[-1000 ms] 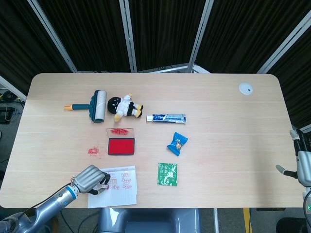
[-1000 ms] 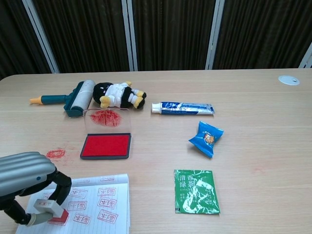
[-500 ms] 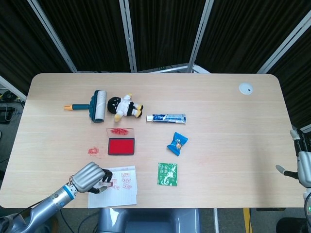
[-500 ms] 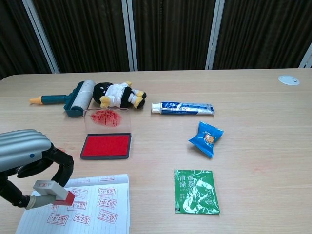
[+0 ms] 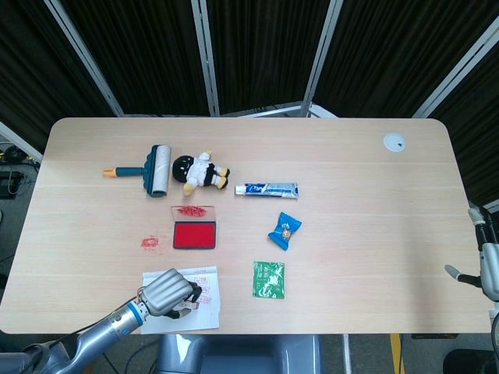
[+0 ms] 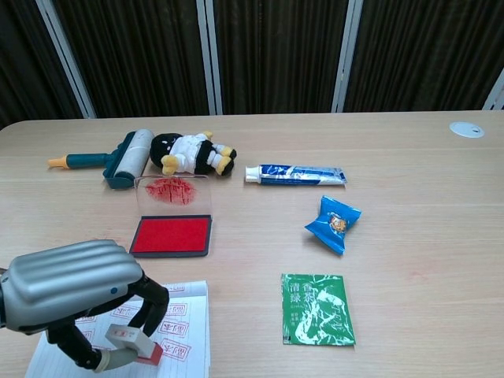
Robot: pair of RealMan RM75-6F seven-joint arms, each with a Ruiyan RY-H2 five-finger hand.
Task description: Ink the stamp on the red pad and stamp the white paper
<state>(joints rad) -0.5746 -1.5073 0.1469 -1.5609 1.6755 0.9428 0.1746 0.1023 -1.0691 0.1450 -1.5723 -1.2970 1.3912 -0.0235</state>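
the left hand [image 6: 75,303] is clamped on the small red-faced rubber stamp [image 6: 130,345], holding it low over the white sheet of paper [image 6: 189,346], which already carries many red prints. the open red ink pad [image 6: 172,235] lies just beyond; inking looks done and another press seems due. the right hand [image 5: 487,265] barely shows, so i cannot tell its state.

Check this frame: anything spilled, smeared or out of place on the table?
Yes. A red ink smear sits on the bare table left of the red pad, off the white paper. The pad's open clear lid is ink-blotched too.
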